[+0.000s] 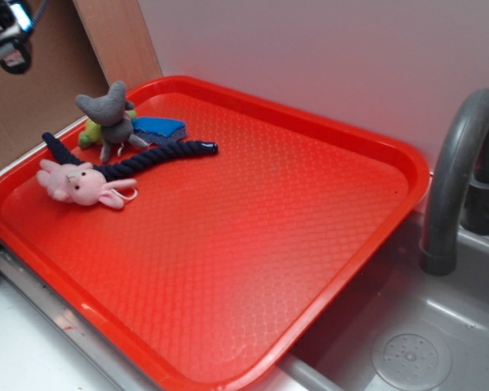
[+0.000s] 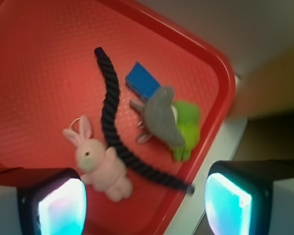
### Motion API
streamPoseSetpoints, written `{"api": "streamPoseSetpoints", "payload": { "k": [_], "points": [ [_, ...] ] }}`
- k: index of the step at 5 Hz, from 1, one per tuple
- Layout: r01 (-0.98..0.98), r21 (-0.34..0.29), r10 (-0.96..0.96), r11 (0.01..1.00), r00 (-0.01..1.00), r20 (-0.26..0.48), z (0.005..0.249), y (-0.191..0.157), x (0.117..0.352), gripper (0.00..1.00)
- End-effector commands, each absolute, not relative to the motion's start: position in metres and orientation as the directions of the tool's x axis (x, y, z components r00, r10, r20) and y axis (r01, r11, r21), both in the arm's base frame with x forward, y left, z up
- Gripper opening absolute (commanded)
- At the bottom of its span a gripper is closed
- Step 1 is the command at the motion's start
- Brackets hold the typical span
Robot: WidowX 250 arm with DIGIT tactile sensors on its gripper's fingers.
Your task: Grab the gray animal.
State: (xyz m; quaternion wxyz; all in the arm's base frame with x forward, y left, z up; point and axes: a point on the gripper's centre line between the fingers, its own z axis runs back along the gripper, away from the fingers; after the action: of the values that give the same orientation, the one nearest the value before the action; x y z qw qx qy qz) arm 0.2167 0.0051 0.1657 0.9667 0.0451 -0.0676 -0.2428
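From my station I see a red textured tray resting partly over the edge of a gray sink, with its drain just past the tray's near right rim and a curved gray faucet standing beside the tray's right corner. Behind the tray is a plain pale wall, and to the left of that a brown cardboard panel. A gray counter edge runs along the tray's front-left side.

Everything on the tray is bunched in its far left corner. The gray animal sits there upright with a big ear flap raised, leaning against a green plush and touching a blue block. In the wrist view the gray animal lies over the green plush, next to the blue block. A dark navy rope curves just in front of it, and a pink bunny lies on the near side of the rope.

The gripper hangs above that corner, fingers spread apart with nothing between them, well clear of the toys; in the exterior view only a bit of the arm shows at the top left
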Motion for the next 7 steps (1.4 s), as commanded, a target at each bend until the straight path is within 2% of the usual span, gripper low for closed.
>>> {"api": "streamPoseSetpoints", "payload": {
  "k": [1, 2, 3, 4, 5, 6, 7],
  "points": [
    [0.507, 0.216, -0.513, 0.834, 0.858, -0.031, 0.102, 0.013, 0.268, 1.0],
    [0.577, 0.201, -0.574, 0.792, 0.815, -0.076, 0.075, -0.003, 0.267, 1.0],
    [0.636, 0.176, -0.633, 0.751, 0.77, -0.082, 0.069, -0.023, 0.257, 1.0],
    [0.631, 0.196, -0.624, 0.751, 0.775, -0.104, 0.071, -0.029, 0.255, 0.0],
    [0.586, 0.21, -0.584, 0.782, 0.808, -0.08, 0.076, -0.027, 0.256, 0.0],
    [0.557, 0.256, -0.545, 0.79, 0.829, -0.121, 0.076, -0.021, 0.254, 0.0],
    [0.496, 0.331, -0.477, 0.803, 0.867, -0.141, 0.092, -0.022, 0.256, 0.0]
  ]
}}
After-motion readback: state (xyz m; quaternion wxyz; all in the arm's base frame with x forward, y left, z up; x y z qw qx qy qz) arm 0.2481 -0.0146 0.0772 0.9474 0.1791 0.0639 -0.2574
